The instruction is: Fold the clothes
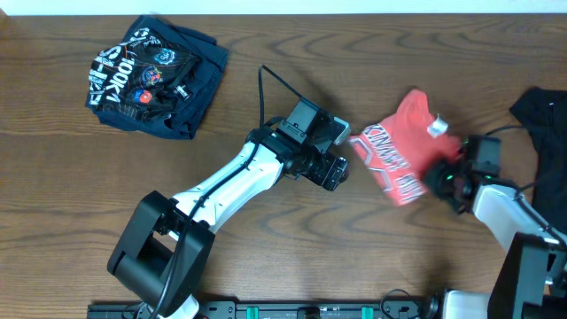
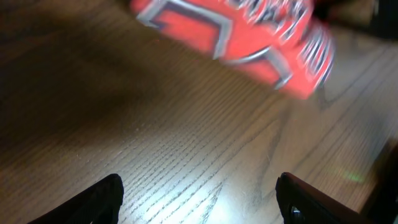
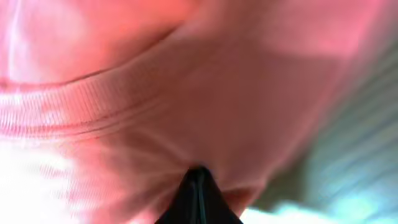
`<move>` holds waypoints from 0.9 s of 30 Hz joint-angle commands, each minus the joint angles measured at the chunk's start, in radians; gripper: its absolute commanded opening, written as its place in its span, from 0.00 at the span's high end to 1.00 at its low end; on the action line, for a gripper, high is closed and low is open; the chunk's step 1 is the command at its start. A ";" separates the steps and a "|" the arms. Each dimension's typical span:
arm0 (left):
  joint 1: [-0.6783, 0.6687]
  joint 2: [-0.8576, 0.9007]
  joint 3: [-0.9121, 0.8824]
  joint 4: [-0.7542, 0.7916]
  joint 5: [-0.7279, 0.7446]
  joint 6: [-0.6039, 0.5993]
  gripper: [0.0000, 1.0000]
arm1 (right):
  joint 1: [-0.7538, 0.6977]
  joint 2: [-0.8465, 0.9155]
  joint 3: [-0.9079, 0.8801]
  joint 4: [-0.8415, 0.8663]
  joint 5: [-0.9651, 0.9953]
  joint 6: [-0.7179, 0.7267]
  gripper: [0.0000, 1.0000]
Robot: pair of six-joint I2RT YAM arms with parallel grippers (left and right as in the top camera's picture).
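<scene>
Pressed close against the right wrist camera, the red T-shirt [image 3: 186, 93] fills that view. The right hand [image 3: 198, 183] has its two fingers together, clamped on the cloth. From above, the shirt sits crumpled on the counter [image 1: 354, 257], right of the middle, with its lettering up. The left hand [image 1: 335, 173] hangs just beside its left edge, fingers wide apart over bare wood. A navy shirt [image 1: 151, 78] lies bunched at the far left, and a black garment [image 1: 542, 115] lies at the right edge.

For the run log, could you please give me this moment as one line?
left gripper: open, empty | right gripper: shut on red T-shirt | navy shirt: lying apart
</scene>
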 commanded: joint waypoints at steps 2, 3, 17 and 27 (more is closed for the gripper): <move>-0.001 -0.007 -0.001 0.033 -0.009 0.030 0.20 | -0.031 0.021 0.025 0.057 0.094 -0.204 0.96; -0.002 -0.005 -0.001 0.047 -0.009 0.039 0.20 | -0.031 0.014 0.045 0.044 0.038 -0.258 0.95; -0.019 0.153 -0.002 0.367 -0.003 0.045 0.24 | -0.008 -0.086 0.140 -0.284 -0.406 -0.278 0.83; -0.025 0.288 -0.002 0.634 0.000 -0.090 0.36 | 0.041 0.003 0.041 -0.167 -0.308 -0.204 0.93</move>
